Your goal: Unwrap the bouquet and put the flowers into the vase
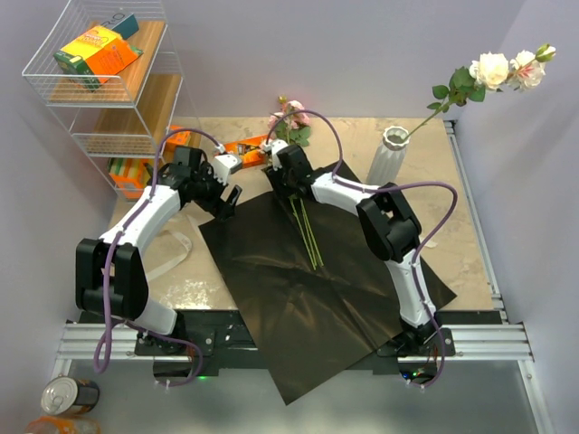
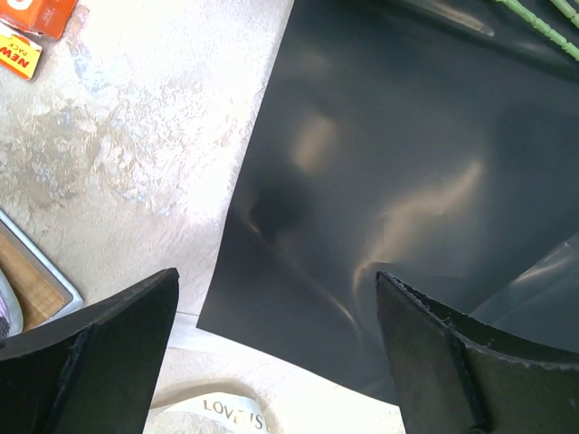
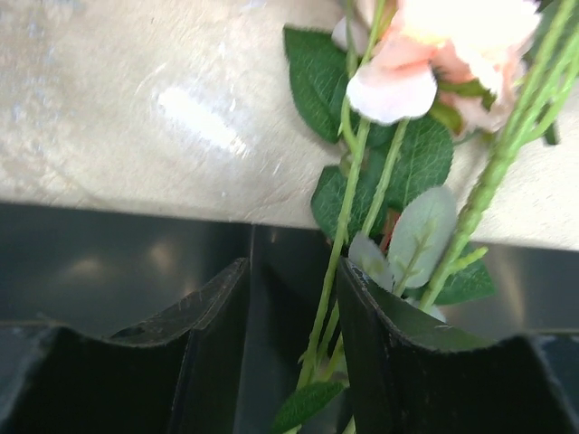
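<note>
Top external: set high behind the arm bases; whole table (image 1: 475, 253) taken in.
Left wrist: aimed down, close over the black wrapping sheet's (image 2: 407, 163) left edge.
Right wrist: held very near the flower stems (image 3: 340, 235).
Shared: sheet and stems.

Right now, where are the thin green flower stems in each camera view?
Top external: thin green flower stems lie mid-picture.
Left wrist: stems cross the top right corner.
Right wrist: stems run up the centre, between the black fingers.
Shared landmark: the glossy black wrapping sheet, under them in every view.
</note>
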Robot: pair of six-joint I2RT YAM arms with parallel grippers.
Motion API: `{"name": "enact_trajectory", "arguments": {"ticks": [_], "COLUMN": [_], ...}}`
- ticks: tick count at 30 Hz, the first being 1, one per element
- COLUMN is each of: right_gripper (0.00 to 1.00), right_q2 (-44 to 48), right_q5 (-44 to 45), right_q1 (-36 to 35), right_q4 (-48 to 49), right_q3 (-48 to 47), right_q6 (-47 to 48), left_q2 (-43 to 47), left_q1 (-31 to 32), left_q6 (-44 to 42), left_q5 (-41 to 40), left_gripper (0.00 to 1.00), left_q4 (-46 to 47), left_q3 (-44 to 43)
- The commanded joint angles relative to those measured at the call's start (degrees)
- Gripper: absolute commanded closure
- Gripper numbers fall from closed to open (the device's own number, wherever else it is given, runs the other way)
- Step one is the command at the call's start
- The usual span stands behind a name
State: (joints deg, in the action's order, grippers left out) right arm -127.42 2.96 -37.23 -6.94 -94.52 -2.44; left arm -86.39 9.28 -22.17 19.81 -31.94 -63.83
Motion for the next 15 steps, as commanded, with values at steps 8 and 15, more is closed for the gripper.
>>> {"name": "enact_trajectory", "arguments": {"ticks": [8, 15], "right_gripper": [0.59, 0.59], "right_q2": [6.29, 3.15], "right_q5": [2.67, 7.14], "right_q1": [-0.56, -0.91], "right_q4": [2.45, -3.07], "right_q3": [0.29, -4.69], "right_q6": [-1.25, -2.48], "left_q2": [2.37, 2.72], "left_q1": [-0.66, -0.66], "left_q6": [-1.03, -1.47], "left_q5": [2.95, 3.04], "left_gripper": [0.06, 0.06], "left_q4": [1.27, 0.92], "left_q3": [1.25, 1.78]}}
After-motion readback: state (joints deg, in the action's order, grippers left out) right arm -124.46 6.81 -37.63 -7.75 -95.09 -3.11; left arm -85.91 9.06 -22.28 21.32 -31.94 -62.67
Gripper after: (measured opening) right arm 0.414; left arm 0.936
